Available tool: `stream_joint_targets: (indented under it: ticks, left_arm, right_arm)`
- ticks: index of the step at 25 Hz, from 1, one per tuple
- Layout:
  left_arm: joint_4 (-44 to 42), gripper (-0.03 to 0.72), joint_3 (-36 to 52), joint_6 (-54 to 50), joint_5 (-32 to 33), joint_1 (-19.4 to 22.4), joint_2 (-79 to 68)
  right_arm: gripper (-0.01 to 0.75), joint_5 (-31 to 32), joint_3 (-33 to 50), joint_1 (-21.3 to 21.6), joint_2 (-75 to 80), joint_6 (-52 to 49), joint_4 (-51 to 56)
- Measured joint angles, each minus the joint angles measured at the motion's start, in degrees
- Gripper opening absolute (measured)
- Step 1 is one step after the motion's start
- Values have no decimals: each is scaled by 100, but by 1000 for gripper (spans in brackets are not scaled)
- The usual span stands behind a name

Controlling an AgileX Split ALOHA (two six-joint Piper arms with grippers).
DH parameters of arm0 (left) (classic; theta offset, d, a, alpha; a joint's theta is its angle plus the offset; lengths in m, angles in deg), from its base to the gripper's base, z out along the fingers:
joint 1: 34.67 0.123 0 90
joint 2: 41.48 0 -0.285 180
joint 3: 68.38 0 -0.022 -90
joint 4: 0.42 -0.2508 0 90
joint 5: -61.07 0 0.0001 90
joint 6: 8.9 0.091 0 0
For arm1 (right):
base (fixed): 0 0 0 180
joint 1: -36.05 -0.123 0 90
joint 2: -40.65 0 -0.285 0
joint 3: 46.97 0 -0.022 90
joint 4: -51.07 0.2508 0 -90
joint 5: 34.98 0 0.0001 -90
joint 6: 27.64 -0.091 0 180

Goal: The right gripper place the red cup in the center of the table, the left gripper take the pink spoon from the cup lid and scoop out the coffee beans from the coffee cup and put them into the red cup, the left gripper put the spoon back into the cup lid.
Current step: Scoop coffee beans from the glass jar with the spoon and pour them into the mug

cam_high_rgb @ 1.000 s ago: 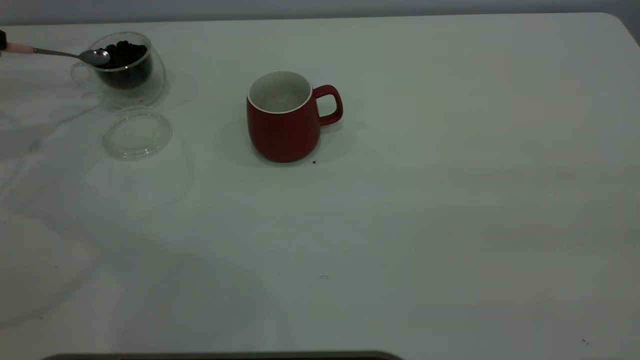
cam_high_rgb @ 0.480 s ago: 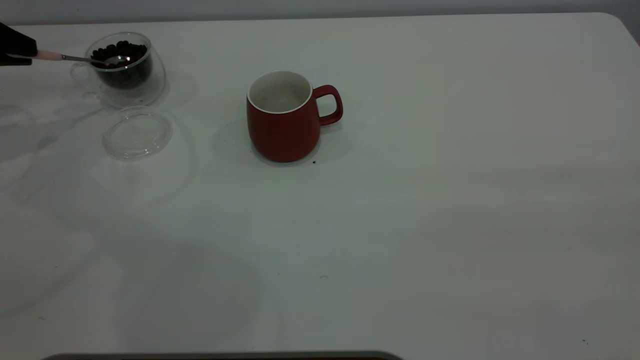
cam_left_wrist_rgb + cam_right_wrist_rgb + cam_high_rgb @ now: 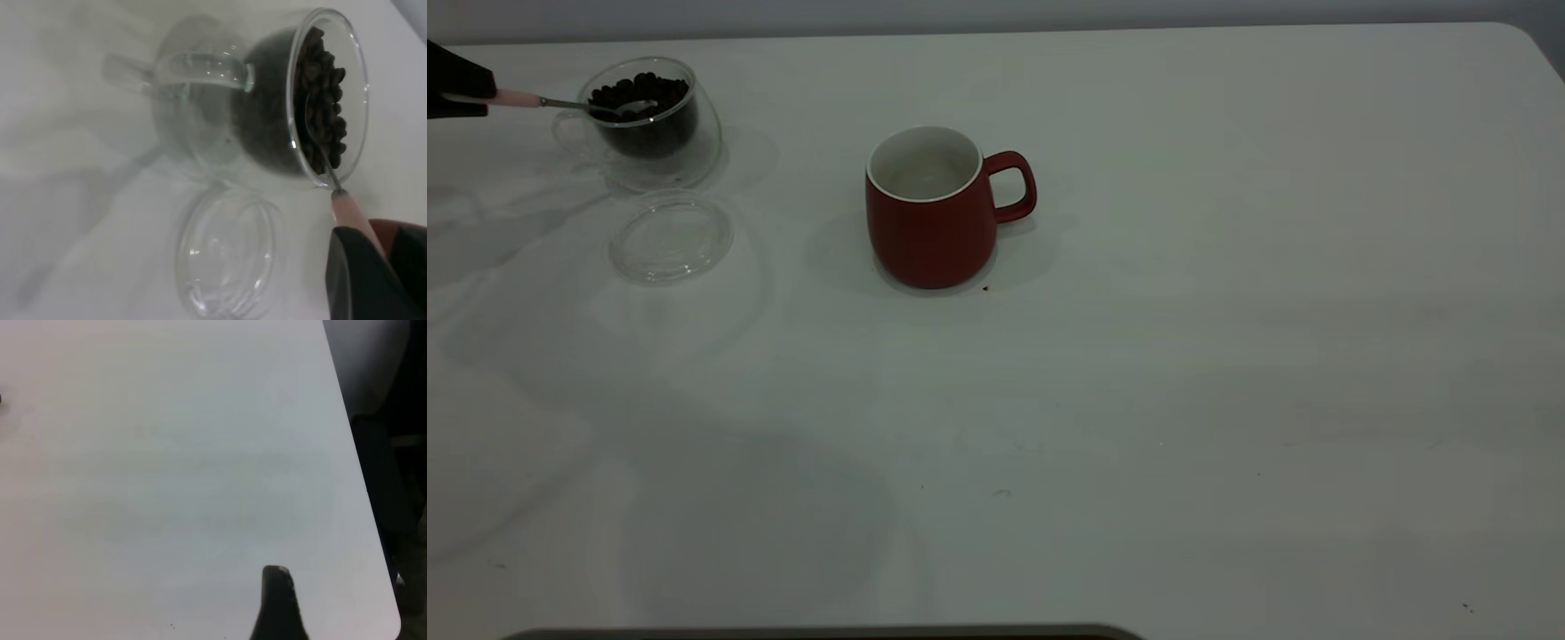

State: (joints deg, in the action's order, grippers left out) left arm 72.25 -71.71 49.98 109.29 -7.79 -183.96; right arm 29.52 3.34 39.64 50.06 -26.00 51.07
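The red cup (image 3: 929, 213) stands upright near the middle of the table (image 3: 1227, 356), handle to the right, its white inside showing no beans. My left gripper (image 3: 461, 82) is at the far left edge, shut on the pink spoon's handle (image 3: 516, 98). The spoon's metal bowl lies in the coffee beans (image 3: 640, 89) inside the coffee cup (image 3: 654, 133). In the left wrist view the spoon (image 3: 352, 215) runs from my gripper (image 3: 373, 267) over the cup's rim (image 3: 267, 100) into the beans (image 3: 323, 100). The cup lid (image 3: 671, 236) lies empty in front of the cup.
My right gripper (image 3: 277, 607) shows only in the right wrist view, over bare table near its rounded right corner (image 3: 387, 613). It is outside the exterior view. A dark strip (image 3: 818, 633) runs along the table's near edge.
My left gripper moved right into view, and the spoon's bowl went from the cup's near rim into the beans. Little has moved in the last half second.
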Motion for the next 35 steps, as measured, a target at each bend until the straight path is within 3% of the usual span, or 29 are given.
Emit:
stream_joint_targets:
  ticks: [11,18,35]
  left_arm:
    - [714,126,0,-78,501,58,-364]
    - [705,126,0,-151,787,299,-364]
    - [633,126,0,-219,1667,368,-364]
  right_arm:
    - [588,0,0,0,0,0,0]
    - [588,0,0,0,0,0,0]
    - [588,0,0,0,0,0,0]
